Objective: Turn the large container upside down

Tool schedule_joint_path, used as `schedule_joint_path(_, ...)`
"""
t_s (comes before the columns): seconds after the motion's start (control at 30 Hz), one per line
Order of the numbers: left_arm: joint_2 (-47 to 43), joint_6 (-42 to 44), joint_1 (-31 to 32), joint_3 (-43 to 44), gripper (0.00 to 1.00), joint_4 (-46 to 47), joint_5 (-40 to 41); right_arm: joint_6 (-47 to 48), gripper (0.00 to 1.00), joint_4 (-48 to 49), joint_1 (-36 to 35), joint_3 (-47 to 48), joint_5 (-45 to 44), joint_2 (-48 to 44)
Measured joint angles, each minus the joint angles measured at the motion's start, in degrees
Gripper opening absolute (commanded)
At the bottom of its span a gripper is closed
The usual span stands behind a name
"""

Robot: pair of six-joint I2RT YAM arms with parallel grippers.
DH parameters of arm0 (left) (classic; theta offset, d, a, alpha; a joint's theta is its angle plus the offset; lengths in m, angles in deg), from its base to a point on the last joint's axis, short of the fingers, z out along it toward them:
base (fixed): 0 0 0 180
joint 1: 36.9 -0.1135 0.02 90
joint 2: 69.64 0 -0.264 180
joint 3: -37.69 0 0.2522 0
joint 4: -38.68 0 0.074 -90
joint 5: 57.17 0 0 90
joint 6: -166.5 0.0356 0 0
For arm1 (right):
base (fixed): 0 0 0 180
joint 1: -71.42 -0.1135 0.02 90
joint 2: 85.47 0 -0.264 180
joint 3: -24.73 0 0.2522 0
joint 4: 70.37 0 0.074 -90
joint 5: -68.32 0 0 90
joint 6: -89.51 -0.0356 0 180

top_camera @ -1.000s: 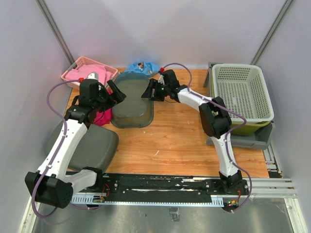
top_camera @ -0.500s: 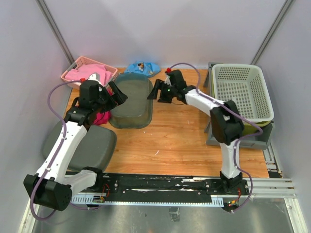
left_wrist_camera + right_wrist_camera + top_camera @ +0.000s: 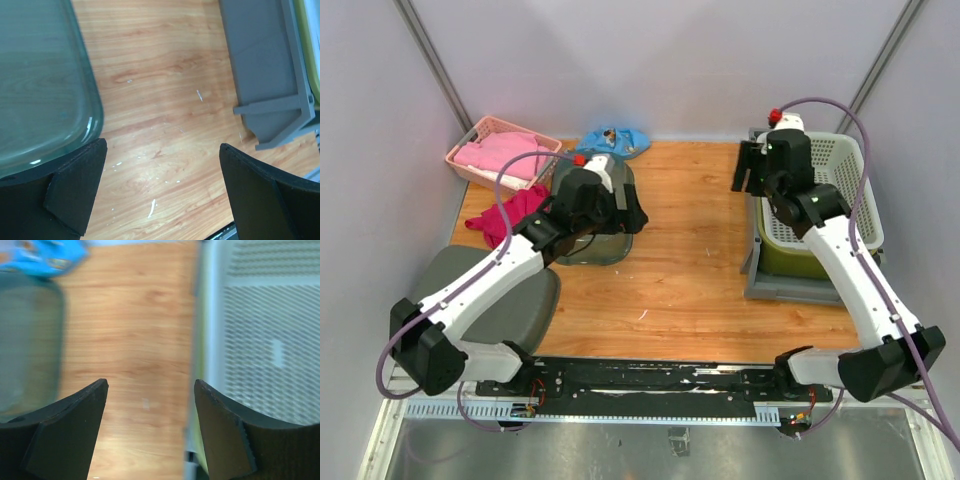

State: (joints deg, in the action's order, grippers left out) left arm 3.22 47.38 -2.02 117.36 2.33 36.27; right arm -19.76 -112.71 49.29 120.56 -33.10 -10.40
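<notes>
Light grey rectangular hard-plastic crate (image 3: pixel 780 290) stands at the right of the wooden table (image 3: pixel 690 270), seemingly under the olive-green bin (image 3: pixel 785 255) and white mesh basket (image 3: pixel 845 165). Stiff, likely light; hold its long walls. Left gripper (image 3: pixel 628 215) and right gripper (image 3: pixel 746 172) both gape empty.

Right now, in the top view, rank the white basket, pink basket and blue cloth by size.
1. White basket: clearly largest, even partly covered.
2. Pink basket.
3. Blue cloth: smallest.
</notes>
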Motion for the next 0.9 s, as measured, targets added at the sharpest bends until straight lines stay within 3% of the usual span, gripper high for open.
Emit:
schedule_joint_path(0.2, 4.4, 3.5, 5.9, -0.3, 0.99, 4.0, 0.2, 3.5, 0.65, -9.4, 8.4, -0.8, -6.2, 3.3)
schedule_joint_path(0.33, 5.0, 4.3, 6.8, -0.9, 0.99, 5.4, 0.2, 5.1, 0.54, -13.6, 10.3, -0.5, -6.8, 8.2)
schedule_joint_path(0.9, 5.4, 4.7, 6.8, -2.2, 0.99, 7.1, 0.3, 9.2, 0.54, -12.5, 16.7, -3.0, 8.3, 7.9)
